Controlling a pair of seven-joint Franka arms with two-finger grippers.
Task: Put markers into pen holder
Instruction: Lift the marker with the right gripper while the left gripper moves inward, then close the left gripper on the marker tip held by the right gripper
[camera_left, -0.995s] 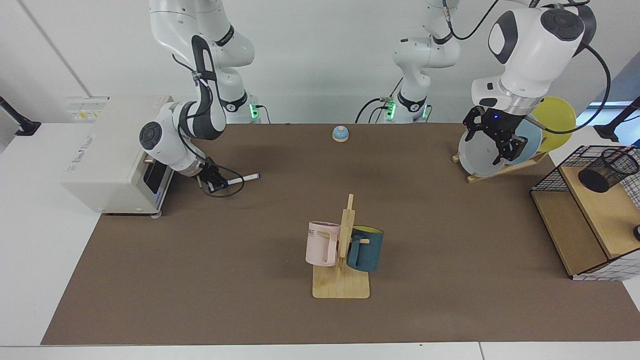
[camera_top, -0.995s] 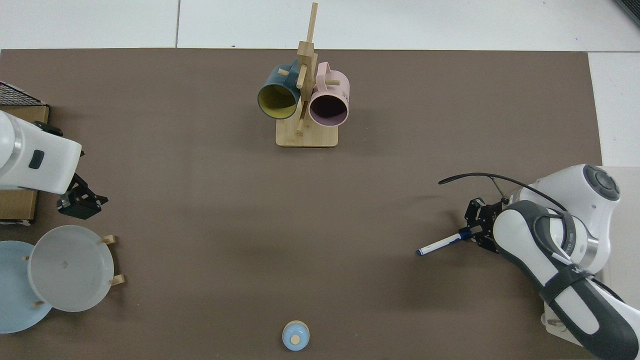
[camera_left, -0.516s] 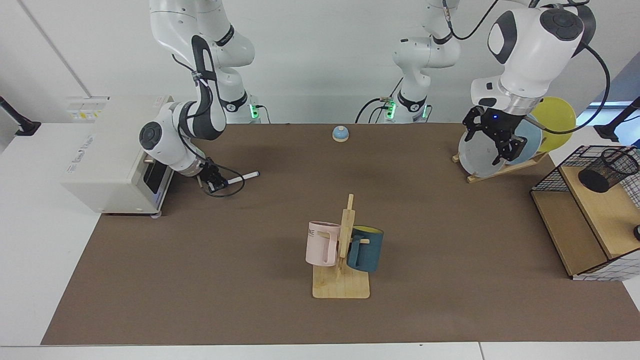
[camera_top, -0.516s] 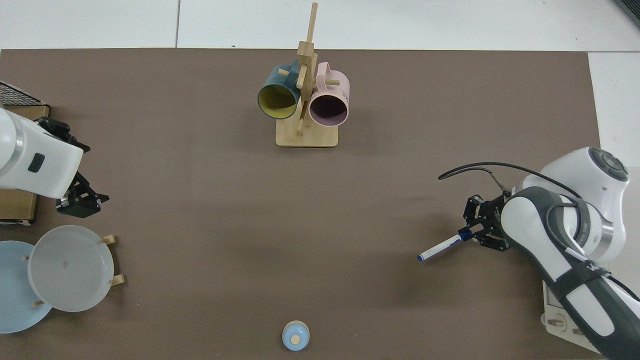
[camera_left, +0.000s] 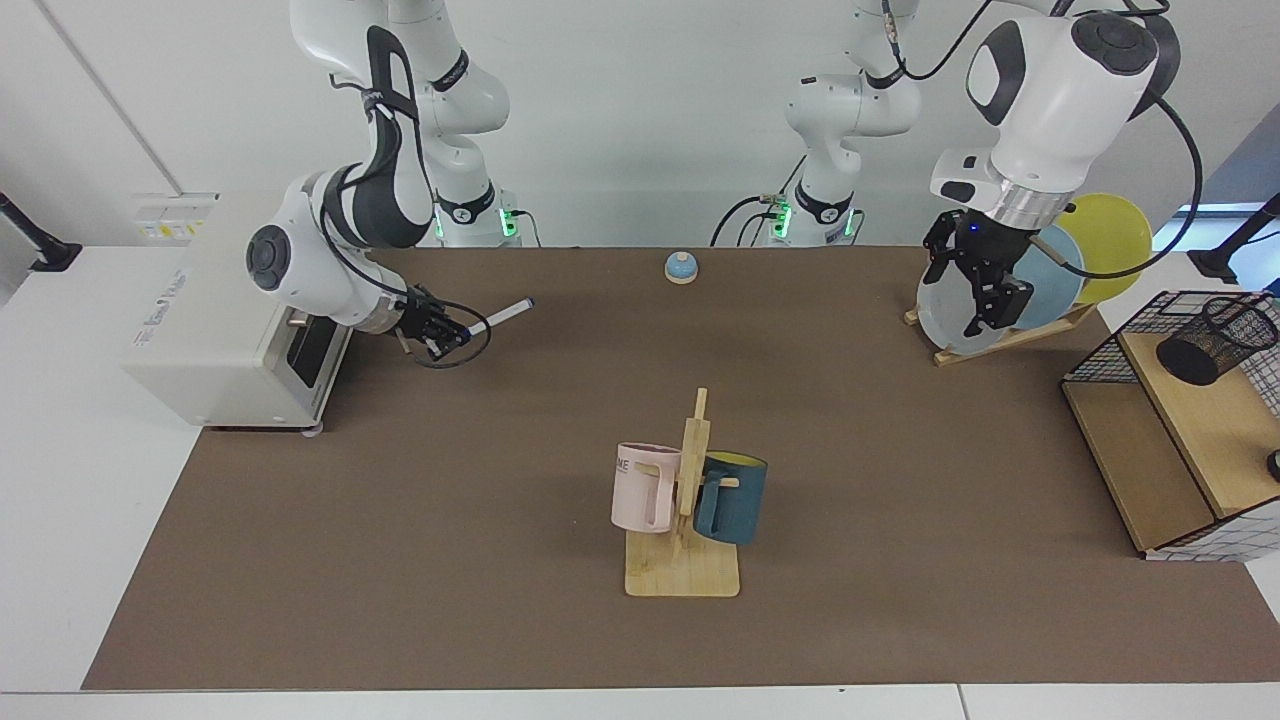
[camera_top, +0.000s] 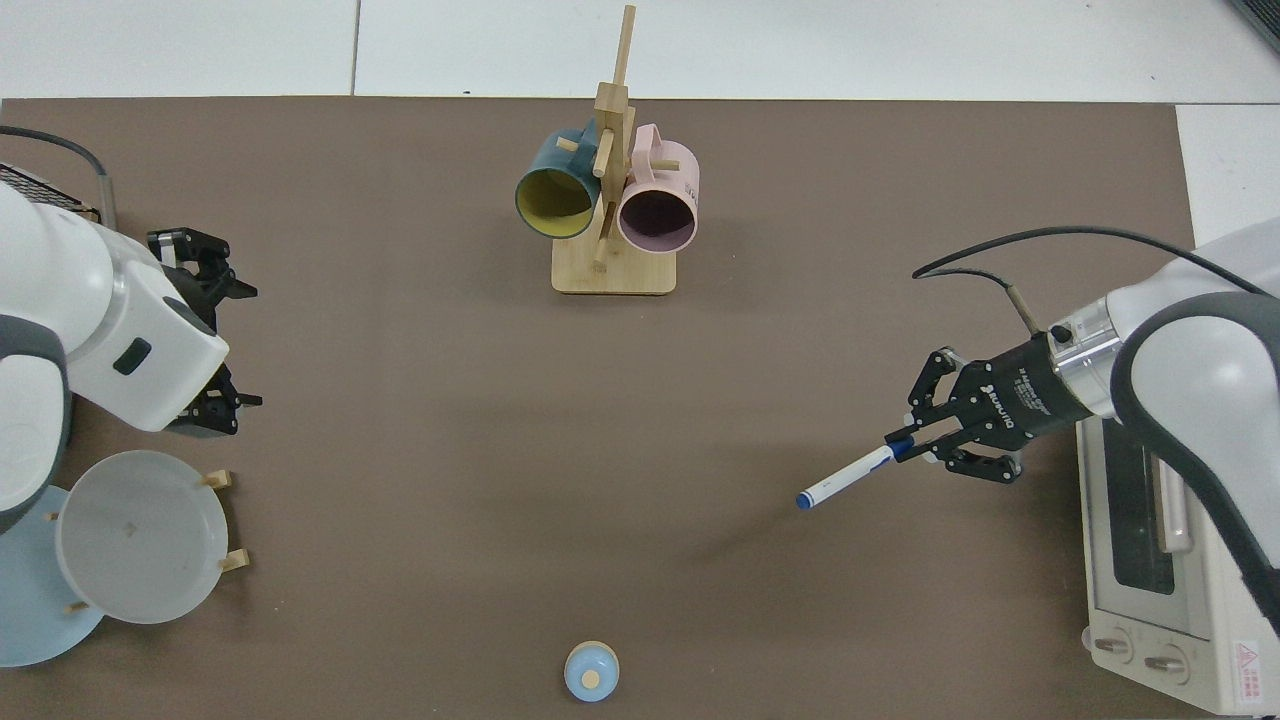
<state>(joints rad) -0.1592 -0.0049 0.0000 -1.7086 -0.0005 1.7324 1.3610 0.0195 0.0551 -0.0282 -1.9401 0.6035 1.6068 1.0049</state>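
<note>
The marker (camera_left: 497, 318) is a slim white pen with a blue cap, held in the air and slanting over the brown mat. My right gripper (camera_left: 440, 335) is shut on its capped end beside the toaster oven; the top view shows the marker (camera_top: 848, 475) sticking out of the right gripper (camera_top: 912, 442). The pen holder (camera_left: 1215, 340), a black mesh cup, lies tilted on the wooden shelf of the wire rack at the far right. My left gripper (camera_left: 990, 305) hangs open and empty in front of the plates, well short of the pen holder.
A white toaster oven (camera_left: 220, 310) stands behind the right arm. A wooden mug tree (camera_left: 685, 500) with a pink and a dark blue mug stands mid-table. A plate rack (camera_left: 1000, 335), a blue bell (camera_left: 681, 267) and the wire rack (camera_left: 1170, 440) line the far side and right end.
My right gripper has lifted the marker off the mat and carried it up and toward the table's middle. The left gripper has shifted slightly in front of the plates.
</note>
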